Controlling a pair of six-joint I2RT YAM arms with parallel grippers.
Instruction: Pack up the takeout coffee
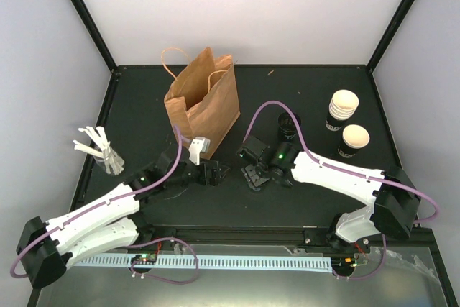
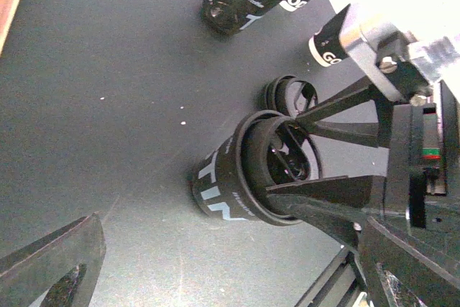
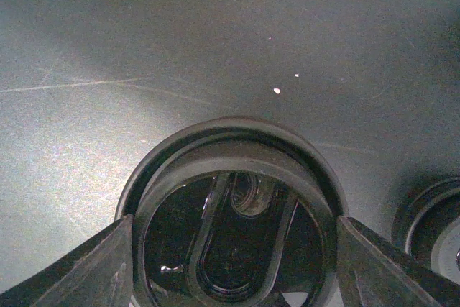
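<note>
From above, the small black paper cup with white print and a cream-white inside stands upright near the right edge of the black table (image 1: 144,106). It is just in front of a nested stack of black paper cups (image 1: 343,109) and well apart from both arms. The brown paper bag (image 1: 205,102) stands open-mouthed near the middle of the back edge. The left gripper (image 1: 213,175) and right gripper (image 1: 253,175) face each other low over the table's middle, just in front of the bag.

The left wrist view shows that gripper's own fingers far apart at the lower corners with nothing between them, so it is wide open and empty. Ahead of it, the right gripper's two fingers bracket the rim of a different black cup with white lettering (image 2: 223,185), the takeout coffee.

In the right wrist view the fingers press on either side of that cup's rim, so it looks gripped. Whether its dark glossy top is a lid or a dark inside I cannot tell.

My reading is that packing the takeout coffee is not finished, since it is still outside the bag. The next move calls for the right arm to keep working on the black cup it already grips without crushing it, and lower it upright into the bag's mouth
</note>
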